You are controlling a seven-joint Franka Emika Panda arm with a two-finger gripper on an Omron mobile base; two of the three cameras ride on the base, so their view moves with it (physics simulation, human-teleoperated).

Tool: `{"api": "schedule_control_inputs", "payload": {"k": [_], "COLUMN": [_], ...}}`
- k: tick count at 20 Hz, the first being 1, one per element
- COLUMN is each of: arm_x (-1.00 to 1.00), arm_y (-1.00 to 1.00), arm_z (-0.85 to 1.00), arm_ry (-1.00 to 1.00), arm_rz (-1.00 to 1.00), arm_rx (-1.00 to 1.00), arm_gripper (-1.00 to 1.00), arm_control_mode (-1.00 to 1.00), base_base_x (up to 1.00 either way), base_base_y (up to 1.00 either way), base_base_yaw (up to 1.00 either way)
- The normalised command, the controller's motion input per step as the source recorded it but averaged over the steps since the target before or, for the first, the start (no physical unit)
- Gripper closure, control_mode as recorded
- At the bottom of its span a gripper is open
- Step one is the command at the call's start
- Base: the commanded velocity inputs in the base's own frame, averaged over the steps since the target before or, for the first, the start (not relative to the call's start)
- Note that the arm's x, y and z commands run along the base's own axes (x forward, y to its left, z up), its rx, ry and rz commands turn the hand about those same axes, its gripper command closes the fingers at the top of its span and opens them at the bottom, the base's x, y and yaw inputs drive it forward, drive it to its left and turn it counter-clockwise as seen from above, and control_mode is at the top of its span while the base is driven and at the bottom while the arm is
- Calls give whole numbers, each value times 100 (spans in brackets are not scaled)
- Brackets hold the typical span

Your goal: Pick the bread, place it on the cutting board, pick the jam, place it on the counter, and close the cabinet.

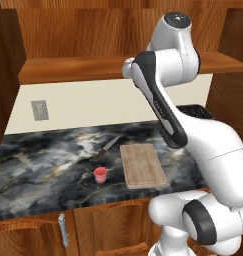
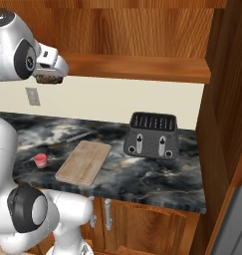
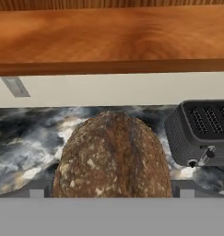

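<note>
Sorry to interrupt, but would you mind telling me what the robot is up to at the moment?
The arm has the bread clamped in its gripper, held up in the air just below the cabinet shelf. The cutting board lies bare on the counter, so the bread has yet to be set down. The jam already stands on the counter left of the board, near a knife; a toaster sits to the right.
</note>
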Motion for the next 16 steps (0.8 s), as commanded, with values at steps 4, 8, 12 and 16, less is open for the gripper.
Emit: {"api": "schedule_control_inputs", "payload": {"k": [4, 8, 12, 16], "arm_x": [0, 0, 0, 0], "arm_y": [-1, 0, -9, -15], "arm_z": [-15, -39, -48, -56], "arm_ry": [5, 1, 0, 0], "arm_rz": [-3, -1, 0, 0], "arm_rx": [-1, -1, 0, 0], "arm_gripper": [100, 100, 100, 100], "arm_control_mode": [-100, -100, -100, -100], "base_base_x": [0, 0, 0, 0], "base_base_y": [0, 0, 0, 0], "base_base_yaw": [0, 0, 0, 0]}}
